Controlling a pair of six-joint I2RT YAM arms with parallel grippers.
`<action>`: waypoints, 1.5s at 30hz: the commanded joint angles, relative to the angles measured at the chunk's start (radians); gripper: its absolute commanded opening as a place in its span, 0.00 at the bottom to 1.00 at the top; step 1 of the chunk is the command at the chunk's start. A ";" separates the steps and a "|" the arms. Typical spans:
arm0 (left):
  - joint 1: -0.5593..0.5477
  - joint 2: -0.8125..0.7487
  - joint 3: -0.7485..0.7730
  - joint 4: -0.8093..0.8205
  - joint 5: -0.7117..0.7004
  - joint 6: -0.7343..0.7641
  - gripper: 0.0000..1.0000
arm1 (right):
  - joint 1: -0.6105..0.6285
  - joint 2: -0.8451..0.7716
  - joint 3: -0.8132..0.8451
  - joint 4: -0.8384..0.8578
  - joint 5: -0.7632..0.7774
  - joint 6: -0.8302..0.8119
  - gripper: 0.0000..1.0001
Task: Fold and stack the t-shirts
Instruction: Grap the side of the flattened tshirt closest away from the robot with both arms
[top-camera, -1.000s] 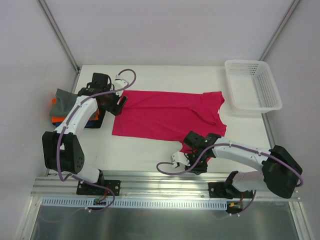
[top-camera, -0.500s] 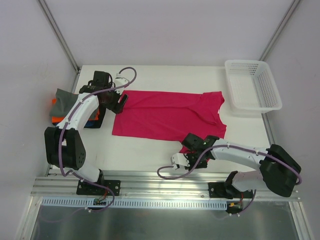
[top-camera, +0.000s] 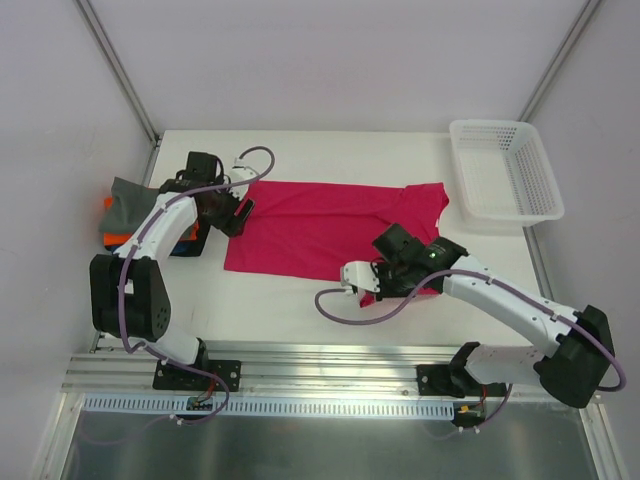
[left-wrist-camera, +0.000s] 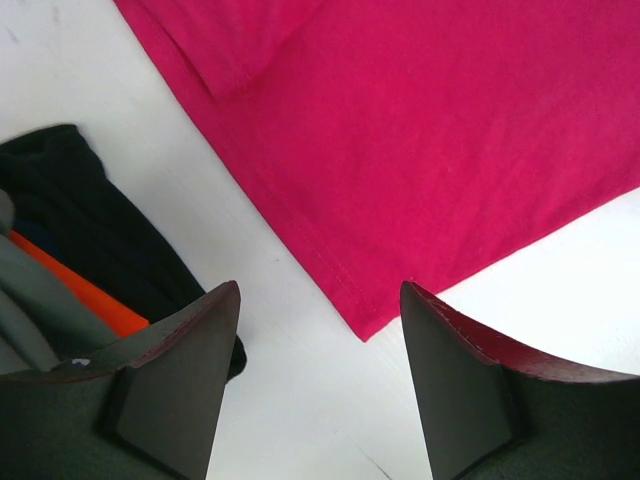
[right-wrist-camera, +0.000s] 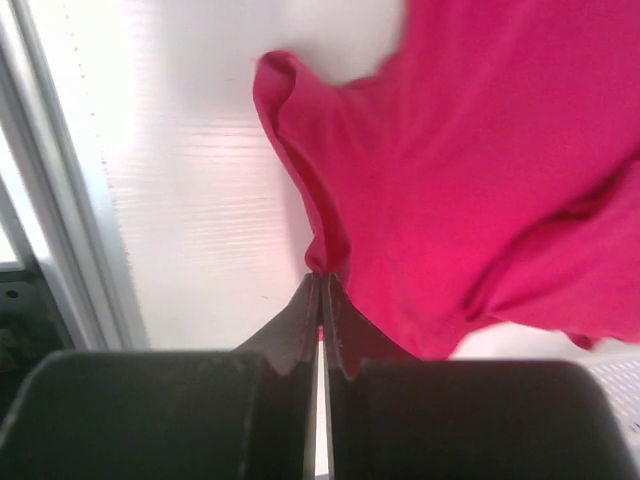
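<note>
- Red shirt (top-camera: 320, 232): it lies spread across the middle of the table (top-camera: 300, 310), hem end to your left, neck and sleeves to your right. Most of it lies flat. The near right part is gathered and creased.
- Right gripper (top-camera: 383, 287): its jaws are clenched on the shirt's near right edge. In the right wrist view the two fingers (right-wrist-camera: 305, 330) meet with a fold of red cloth (right-wrist-camera: 480, 180) nipped at their tips (right-wrist-camera: 320, 285), and the cloth bunches away from the pinch.
- Left gripper (top-camera: 233, 210): it is at the shirt's left edge with its jaws released and part open. In the left wrist view the fingers (left-wrist-camera: 190, 350) stand apart above white table, with a hem corner of the shirt (left-wrist-camera: 430, 130) showing between them (left-wrist-camera: 318, 292). They grip nothing. They do not touch the table.
- Stack of folded shirts (top-camera: 122, 212): it sits at the left edge of the table, just beside the left arm. Grey is on top, then orange, with blue and black lower down. The left wrist view catches its black, orange and grey layers (left-wrist-camera: 70, 270), close to the red hem but apart from it.
- Basket (top-camera: 505, 170): a white plastic lattice basket, upright at the far right corner of the table. Its near left corner sits just beside the red shirt's far sleeve, but you cannot tell whether they touch. Every shirt you can see lies outside it.
</note>
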 joint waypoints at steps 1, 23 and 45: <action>0.039 -0.016 -0.035 0.005 0.048 -0.002 0.67 | -0.019 -0.020 0.095 -0.120 0.048 0.016 0.01; 0.184 0.099 -0.159 -0.200 0.283 -0.315 0.50 | -0.117 -0.011 0.116 -0.069 0.051 0.044 0.01; 0.224 0.329 -0.015 -0.208 0.214 -0.335 0.14 | -0.158 -0.002 0.107 -0.066 0.049 0.048 0.01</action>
